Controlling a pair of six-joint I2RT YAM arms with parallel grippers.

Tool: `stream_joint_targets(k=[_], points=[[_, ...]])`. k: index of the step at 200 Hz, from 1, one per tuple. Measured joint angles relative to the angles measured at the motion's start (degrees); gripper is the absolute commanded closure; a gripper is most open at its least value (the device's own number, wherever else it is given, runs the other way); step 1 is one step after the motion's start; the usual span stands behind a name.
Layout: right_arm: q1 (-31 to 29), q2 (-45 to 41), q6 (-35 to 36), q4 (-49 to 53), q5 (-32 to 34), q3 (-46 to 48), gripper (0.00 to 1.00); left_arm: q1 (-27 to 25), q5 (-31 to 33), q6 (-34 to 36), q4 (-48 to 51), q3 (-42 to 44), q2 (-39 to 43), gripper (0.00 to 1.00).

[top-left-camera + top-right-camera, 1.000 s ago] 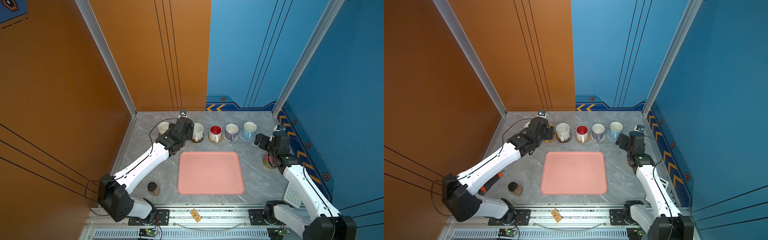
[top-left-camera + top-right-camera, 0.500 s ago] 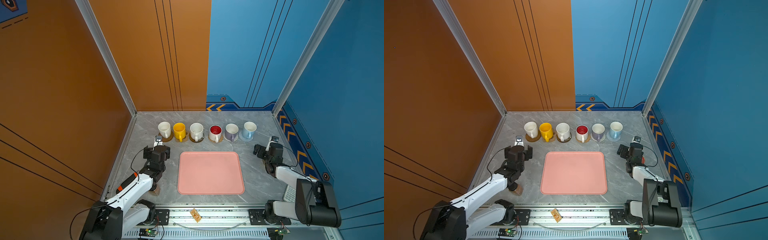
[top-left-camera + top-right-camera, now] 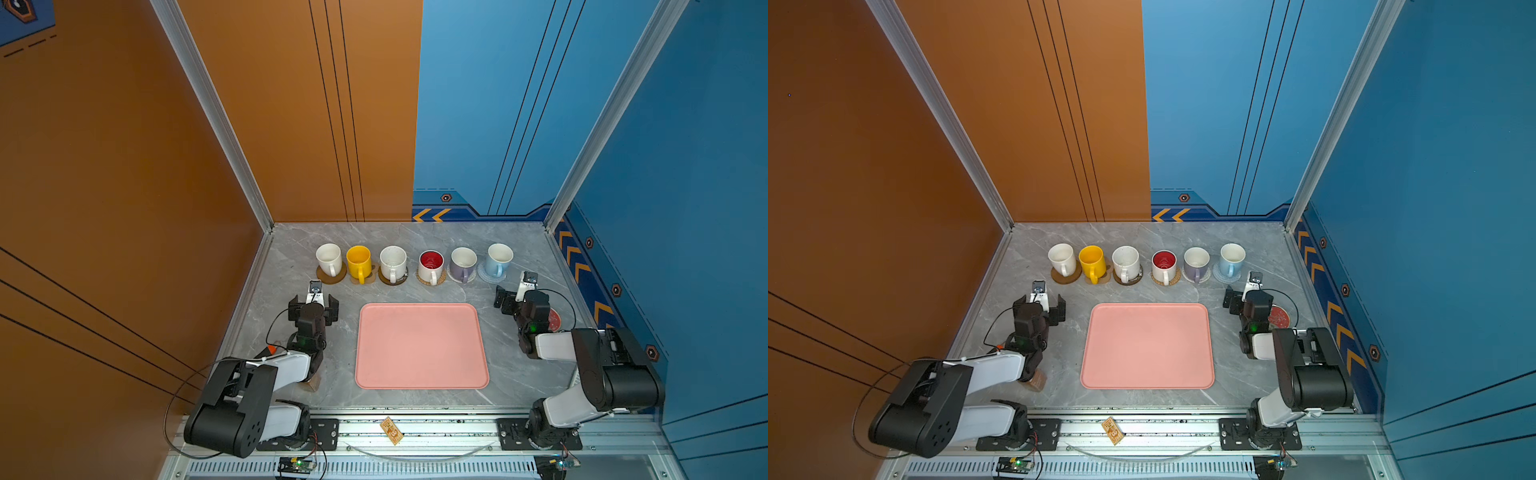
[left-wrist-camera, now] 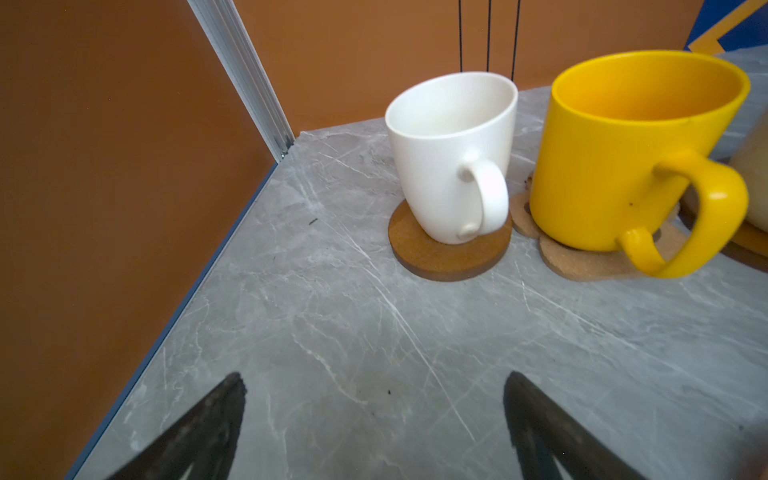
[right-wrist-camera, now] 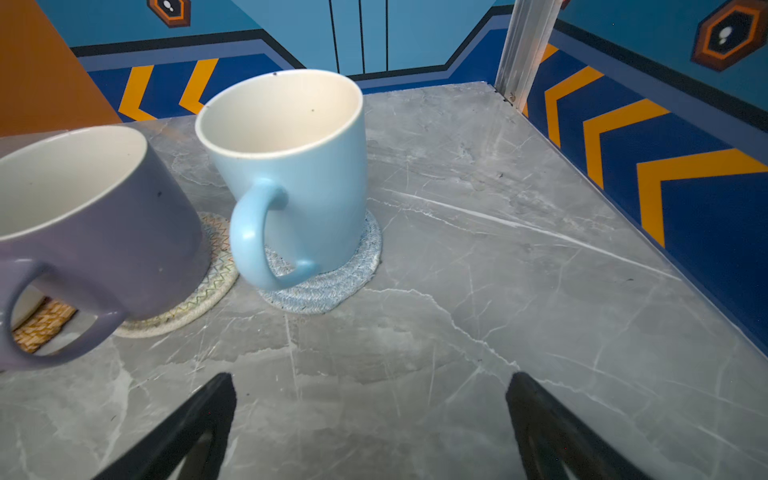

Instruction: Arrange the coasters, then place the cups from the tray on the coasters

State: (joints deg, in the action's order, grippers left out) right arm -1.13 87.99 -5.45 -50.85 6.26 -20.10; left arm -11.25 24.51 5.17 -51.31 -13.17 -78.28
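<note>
Altogether six cups stand in one row on six coasters, one cup to each, all out beyond both pairs of fingers. Ahead of the left fingers [image 4: 199, 428], which are spread wide with nothing between them, stand the white cup [image 4: 449, 158] on a brown disc [image 4: 440, 257] and the yellow cup [image 4: 623, 158] on the tan paw-shaped coaster [image 4: 582, 262]. Ahead of the right fingers [image 5: 187, 428], likewise spread and holding nothing, stand the light blue cup [image 5: 299, 166] on a blue-grey woven coaster [image 5: 332, 291] and the lavender cup [image 5: 95, 232] on a cream woven coaster [image 5: 199, 299]. Between those, the speckled white cup [image 3: 393, 262] sits on the second brown disc [image 3: 403, 280], and the red-lined white cup [image 3: 431, 266] on a rattan coaster [image 3: 441, 280].

One pink tray [image 3: 419, 347] lies between the two pairs of fingers and back from them. One red disc [image 3: 555, 321] lies just beside the right arm [image 3: 552, 347], behind its fingers.

The counter [image 3: 415, 237] is grey marbled stone. Orange walls [image 3: 124, 166] close the left and part of the back; blue walls [image 3: 685, 166] with yellow chevrons close the rest, with metal posts [image 3: 216, 116] at the corners.
</note>
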Motion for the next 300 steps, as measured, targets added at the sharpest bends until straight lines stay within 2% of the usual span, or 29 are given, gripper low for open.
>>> stream_joint_targets(k=[29,67,150,188,240,300], points=[[-0.1,0.0,0.7,-2.5,0.0,0.6,0.0,0.4,-2.2,1.1,-9.9,0.0,-8.2,0.02],[-0.1,0.0,1.0,-3.2,0.0,0.5,0.0,2.4,-3.4,0.8,-15.0,-0.7,-11.1,0.02],[-1.2,0.0,1.7,-2.8,1.5,0.0,0.0,5.6,-3.5,-3.3,-7.5,-6.4,-12.2,0.02],[-0.6,0.0,1.6,-8.3,1.1,4.0,0.0,5.7,-3.6,-3.7,-6.0,-6.4,-12.2,0.02],[-0.8,0.1,1.6,-4.4,2.0,-0.6,0.0,5.7,-3.6,-3.8,-5.8,-6.4,-12.2,0.02],[-0.8,0.1,1.6,-2.4,1.5,-0.7,0.0,5.7,-3.6,-3.8,-5.8,-6.4,-12.2,0.02]])
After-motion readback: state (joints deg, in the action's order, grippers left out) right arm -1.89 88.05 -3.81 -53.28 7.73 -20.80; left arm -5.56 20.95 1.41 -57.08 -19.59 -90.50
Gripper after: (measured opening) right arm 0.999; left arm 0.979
